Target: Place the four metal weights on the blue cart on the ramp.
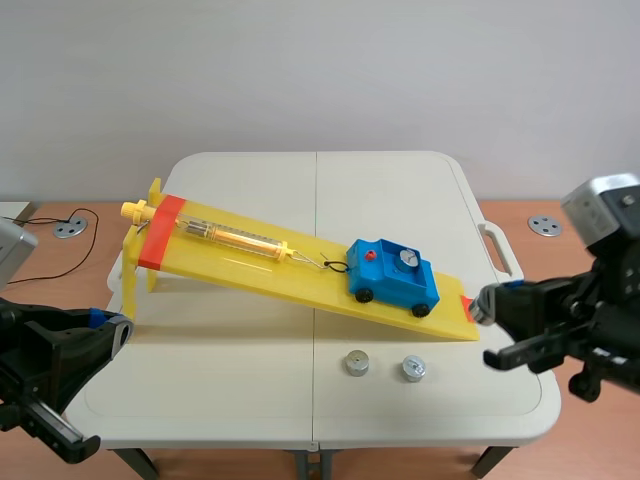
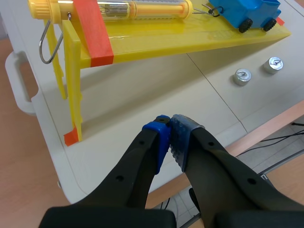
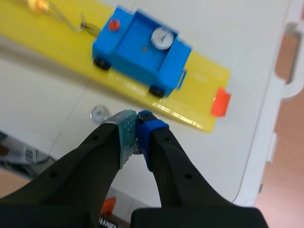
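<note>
Cart, blue with black wheels, sits low on the yellow ramp, near its bottom end. Its long axis runs along the slope. The end with the red knob faces uphill, and the other end faces the ramp's low edge. A black hook at the uphill end joins it to a clear tube with yellow caps, which lies further up the ramp. The first weight, a round metal disc, rests in the cart's tray at its downhill end.

The second weight and third weight stand on the white table, near each other and on the robot's side of the ramp, just below the cart.

The right gripper hangs near the ramp's low end with its pads pressed together and nothing between them. In the right wrist view the second weight shows just beside its fingers. The left gripper is over the table's near left corner, well apart from the cart. Its pads also meet and it holds nothing. An orange band crosses the ramp's high end.
</note>
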Tool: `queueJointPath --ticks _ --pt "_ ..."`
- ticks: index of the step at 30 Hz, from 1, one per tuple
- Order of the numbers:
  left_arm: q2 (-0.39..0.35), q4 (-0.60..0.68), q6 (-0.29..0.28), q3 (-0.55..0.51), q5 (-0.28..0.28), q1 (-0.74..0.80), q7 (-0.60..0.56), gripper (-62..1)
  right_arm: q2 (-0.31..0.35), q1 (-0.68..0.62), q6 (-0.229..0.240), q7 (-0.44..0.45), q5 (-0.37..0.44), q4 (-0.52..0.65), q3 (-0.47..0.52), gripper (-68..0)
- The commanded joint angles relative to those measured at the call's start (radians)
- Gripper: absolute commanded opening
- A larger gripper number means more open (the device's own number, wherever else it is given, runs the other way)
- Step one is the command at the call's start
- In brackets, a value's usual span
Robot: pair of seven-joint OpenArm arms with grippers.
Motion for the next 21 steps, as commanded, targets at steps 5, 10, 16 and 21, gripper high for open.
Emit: queueJointPath --ticks 5,10,16,21 --pt "0.000 0.064 -0.025 -0.014 -0.074 -0.003 -0.107 -56.9 -0.032 0.145 0.033 0.091 0.128 0.057 0.047 -66.9" --pt "0.000 0.064 -0.025 -0.014 -0.074 -0.003 -0.107 -56.9 -0.087 0.232 0.033 0.083 0.127 -0.002 0.047 -66.9" --pt "0.000 0.064 -0.025 -0.014 -0.074 -0.003 -0.107 -56.9 -0.116 0.328 0.033 0.084 0.127 -0.108 0.046 -66.9" --pt "0.000 0.064 -0.025 -0.014 -0.074 -0.003 -0.107 -56.9 -0.136 0.418 0.034 0.084 0.126 -0.215 0.038 -66.9"
